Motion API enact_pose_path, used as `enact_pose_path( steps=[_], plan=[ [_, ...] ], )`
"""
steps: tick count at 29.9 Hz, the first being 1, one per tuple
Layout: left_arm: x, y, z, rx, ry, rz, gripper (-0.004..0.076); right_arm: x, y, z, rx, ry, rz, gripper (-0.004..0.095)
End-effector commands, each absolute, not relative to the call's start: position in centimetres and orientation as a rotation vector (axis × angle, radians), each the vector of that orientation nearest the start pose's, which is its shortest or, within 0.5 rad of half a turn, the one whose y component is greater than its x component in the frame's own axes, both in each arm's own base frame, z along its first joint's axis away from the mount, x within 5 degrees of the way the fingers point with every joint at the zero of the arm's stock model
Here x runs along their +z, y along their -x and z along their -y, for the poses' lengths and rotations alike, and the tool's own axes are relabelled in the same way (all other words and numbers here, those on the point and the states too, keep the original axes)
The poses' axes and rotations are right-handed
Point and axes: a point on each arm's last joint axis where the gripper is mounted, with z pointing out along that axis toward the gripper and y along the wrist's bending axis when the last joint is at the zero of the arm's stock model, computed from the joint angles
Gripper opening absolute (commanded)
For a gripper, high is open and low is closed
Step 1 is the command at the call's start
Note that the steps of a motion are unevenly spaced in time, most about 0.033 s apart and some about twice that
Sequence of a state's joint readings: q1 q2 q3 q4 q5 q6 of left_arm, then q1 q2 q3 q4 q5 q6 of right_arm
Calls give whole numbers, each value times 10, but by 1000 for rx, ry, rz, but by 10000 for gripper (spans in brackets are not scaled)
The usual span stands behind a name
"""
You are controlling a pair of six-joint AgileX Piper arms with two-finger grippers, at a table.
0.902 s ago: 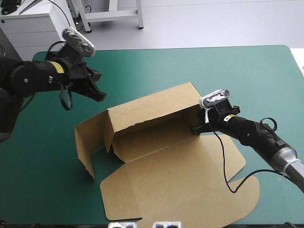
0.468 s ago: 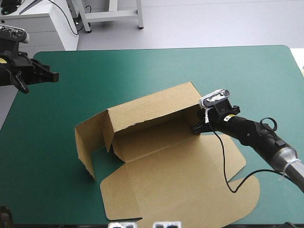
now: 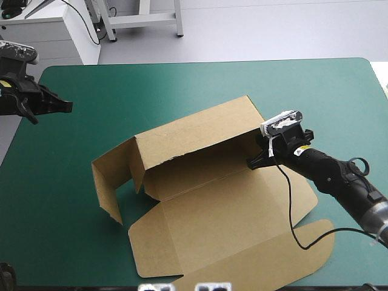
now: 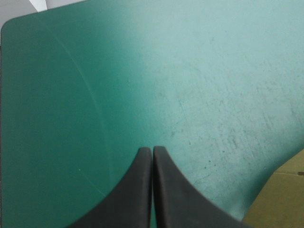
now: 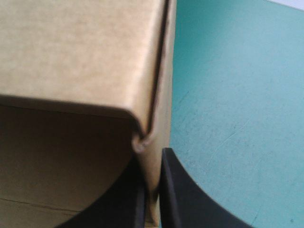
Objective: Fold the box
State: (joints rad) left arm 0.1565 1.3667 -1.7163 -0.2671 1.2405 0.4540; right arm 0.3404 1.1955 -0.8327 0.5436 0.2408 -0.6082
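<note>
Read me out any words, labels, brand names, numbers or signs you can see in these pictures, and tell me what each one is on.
No text can be read in any view.
The box: plain brown board, no print or label showing.
The teal-green cover: no writing on it.
A small yellow sticker on the right arm: too small to read.

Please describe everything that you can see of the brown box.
The box is a cut sheet of brown board, partly folded. Its long back wall stands up, a side flap stands at its left end, and the front panels lie flat on the teal-green cover. The right gripper is shut on its right end wall.
</note>
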Motion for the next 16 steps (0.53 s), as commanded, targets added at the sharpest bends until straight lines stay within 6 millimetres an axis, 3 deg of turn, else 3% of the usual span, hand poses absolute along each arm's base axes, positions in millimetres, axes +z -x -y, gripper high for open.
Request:
enact_pose_path(
  steps=[1,5,10,16],
  plan=[
    [471,-256,-16,-49,-335,-2265,-9,343,-234,-91,309,433,-1893,-18],
    [460,-260,-17,-58,-326,-2289,-9,354,-236,-79,348,383,-1978,-18],
    [460,-262,-18,-51,-315,-2263,-9,376,-242,-71,380,373,-2053,-17],
    [460,-262,-18,-53,-314,-2262,-9,381,-275,-75,362,370,-2320,-18]
  ],
)
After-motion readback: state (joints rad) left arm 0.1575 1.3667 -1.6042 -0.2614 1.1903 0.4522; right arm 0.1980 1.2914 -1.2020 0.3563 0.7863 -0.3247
